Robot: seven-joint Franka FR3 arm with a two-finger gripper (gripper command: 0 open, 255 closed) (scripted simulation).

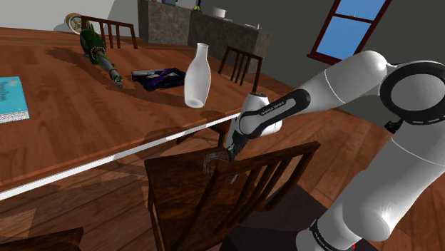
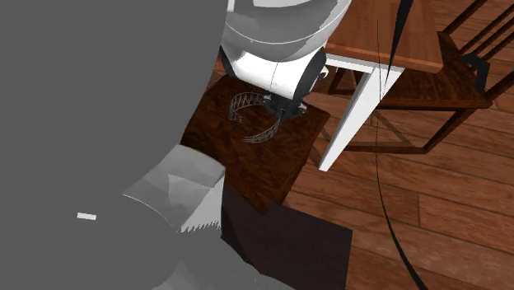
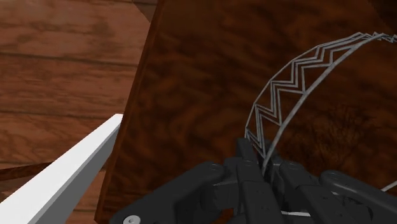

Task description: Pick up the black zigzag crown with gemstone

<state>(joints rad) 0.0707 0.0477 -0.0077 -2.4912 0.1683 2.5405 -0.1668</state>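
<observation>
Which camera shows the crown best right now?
Wrist view: the crown, zigzag band close up, is clasped between the fingers. The second exterior view shows its ring over the chair seat; the shoulder view, a small piece by the chair back.

The crown (image 3: 286, 79) is cut off at the wrist view's edge.

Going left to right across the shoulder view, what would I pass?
Light blue book → green lying figure → purple-and-black flat box → tall white bottle → grey zigzag wire crown, clasped by the black gripper → white robot arm.
</observation>
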